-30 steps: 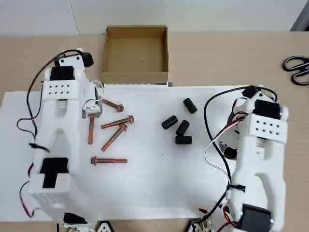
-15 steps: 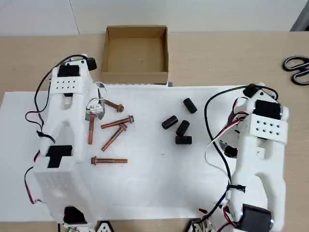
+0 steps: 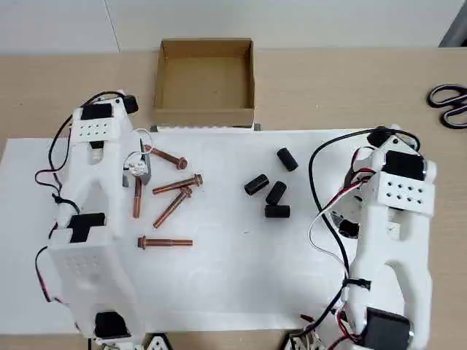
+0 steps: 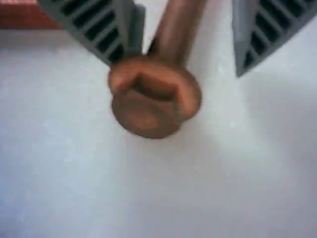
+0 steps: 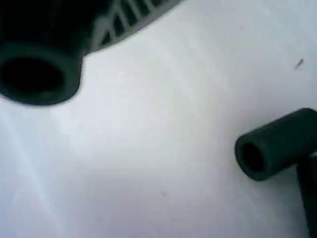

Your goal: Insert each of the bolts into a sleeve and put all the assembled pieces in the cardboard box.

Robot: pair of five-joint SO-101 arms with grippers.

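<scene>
Left arm (image 3: 91,211): base at the 7 o'clock corner of the table (image 3: 328,80). Its body runs toward 12 o'clock along the 9 o'clock side of the white sheet (image 3: 233,277), with the wrist pitched down.

Left gripper (image 3: 139,166): hangs over the upper end of a bolt (image 3: 137,197) that lies along the 12–6 line. In the left wrist view the grey ribbed fingers (image 4: 99,25) are spread to either side of the shank. One finger is close against the shank and there is a clear gap at the other. The bolt's flanged head rests on the sheet.

Other bolts (image 3: 177,184): four, loose on the sheet at 3 to 5 o'clock of the left gripper.

Right arm (image 3: 394,240): base at the 5 o'clock corner. The body is angled toward 12 o'clock and the wrist folds back down toward the sheet.

Right gripper (image 3: 343,222): tucked under the arm on its 9 o'clock side. In the right wrist view it is pinching a black sleeve (image 5: 37,74), with the bore facing the camera and one ribbed finger against it.

Loose sleeves (image 3: 276,192): four, clustered just toward 3 o'clock of the sheet's centre. Three are close together and the fourth is a little apart toward 1 o'clock.

Cardboard box (image 3: 204,113): open, at 12 o'clock, touching the sheet's far edge.

Scissors (image 3: 449,102): on the table at 2 o'clock, well apart from the rest.
</scene>
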